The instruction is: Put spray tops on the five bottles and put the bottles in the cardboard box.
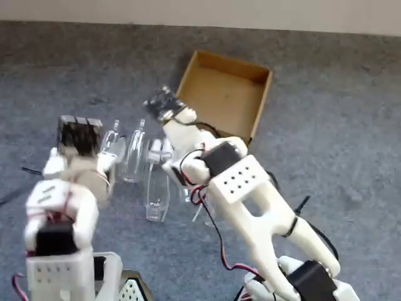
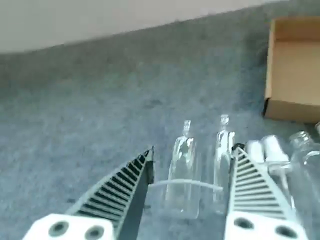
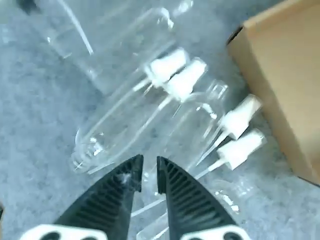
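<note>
Several clear bottles point(image 1: 133, 153) lie side by side on the grey carpet, left of the cardboard box point(image 1: 222, 97). My left gripper point(image 1: 78, 133) is open just short of two of them point(image 2: 182, 165), and a thin white dip tube point(image 2: 185, 185) runs across between its fingers. White spray tops point(image 2: 265, 147) lie further over, towards the box point(image 2: 295, 65). My right gripper point(image 3: 147, 162) hangs over the bottles point(image 3: 120, 125) and spray tops point(image 3: 187, 80). Its fingers are shut to a narrow slit with nothing gripped. In the high view this gripper point(image 1: 164, 103) is by the box's left corner.
The box stands open and empty, its wall point(image 3: 285, 75) close to two loose spray tops point(image 3: 240, 150). Open carpet point(image 1: 332, 144) stretches to the right of the box and behind it. A pale wall strip point(image 2: 100, 20) runs along the far edge.
</note>
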Motion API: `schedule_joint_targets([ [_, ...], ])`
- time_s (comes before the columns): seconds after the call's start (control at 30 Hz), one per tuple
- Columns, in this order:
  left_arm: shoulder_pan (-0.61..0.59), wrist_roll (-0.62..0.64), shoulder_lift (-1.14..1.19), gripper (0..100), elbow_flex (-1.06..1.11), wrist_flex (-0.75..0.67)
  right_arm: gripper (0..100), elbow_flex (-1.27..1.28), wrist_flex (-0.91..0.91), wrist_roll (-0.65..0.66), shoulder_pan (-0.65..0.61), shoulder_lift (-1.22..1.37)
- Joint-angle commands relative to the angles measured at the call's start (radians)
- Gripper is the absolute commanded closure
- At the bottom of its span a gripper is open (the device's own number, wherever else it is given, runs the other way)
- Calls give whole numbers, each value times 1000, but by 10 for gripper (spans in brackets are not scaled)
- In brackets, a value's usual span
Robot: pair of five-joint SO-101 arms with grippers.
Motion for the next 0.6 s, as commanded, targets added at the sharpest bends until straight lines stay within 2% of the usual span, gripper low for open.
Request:
schedule_joint_targets([
  [0.0, -108, -58, 272, 768, -191, 77, 988, -61, 16, 9, -50, -1],
  [0.17, -295, -81, 449, 768, -286, 74, 961, -59, 16, 8, -67, -1],
  [0.23, -323, -83, 458, 768, -282, 72, 926, -59, 50, 8, -41, -2],
  [0.33, -329, -149, 458, 768, -249, 46, 885, -59, 140, 5, 36, -2],
  [0.57, -328, -153, 458, 768, -157, -34, 818, -56, 213, -238, 298, 7],
])
